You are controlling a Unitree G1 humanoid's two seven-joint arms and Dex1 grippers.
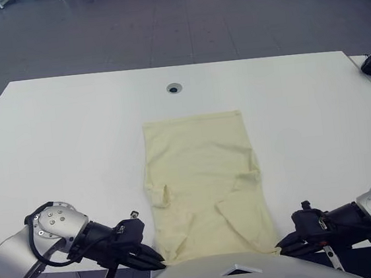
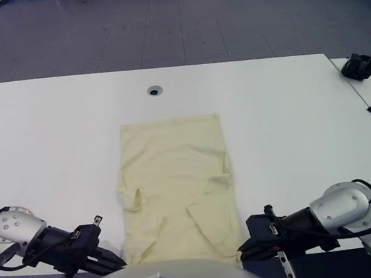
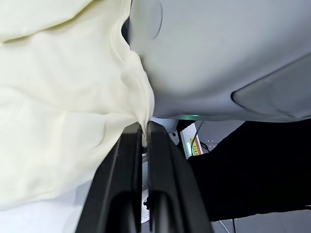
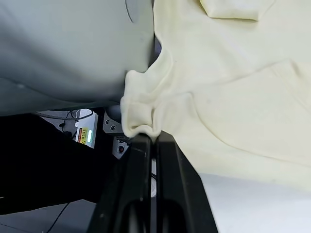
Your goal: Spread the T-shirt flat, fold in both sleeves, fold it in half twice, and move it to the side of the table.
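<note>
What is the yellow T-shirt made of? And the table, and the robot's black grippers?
The T-shirt looks like soft, matte knit cloth, probably cotton: it wrinkles and bunches where it is pinched. The table has a smooth white top, likely laminate or painted board: it is flat with a faint sheen. The left gripper and right gripper look like hard, smooth black plastic, or maybe coated metal: their edges are straight and stiff.

Pale yellow cloth T-shirt (image 1: pixel 203 183) lower centre on white rectangular table (image 1: pixel 66 138), black left gripper (image 1: pixel 155 263) at lower-left corner, right gripper (image 1: pixel 281 243) lower-right.
</note>
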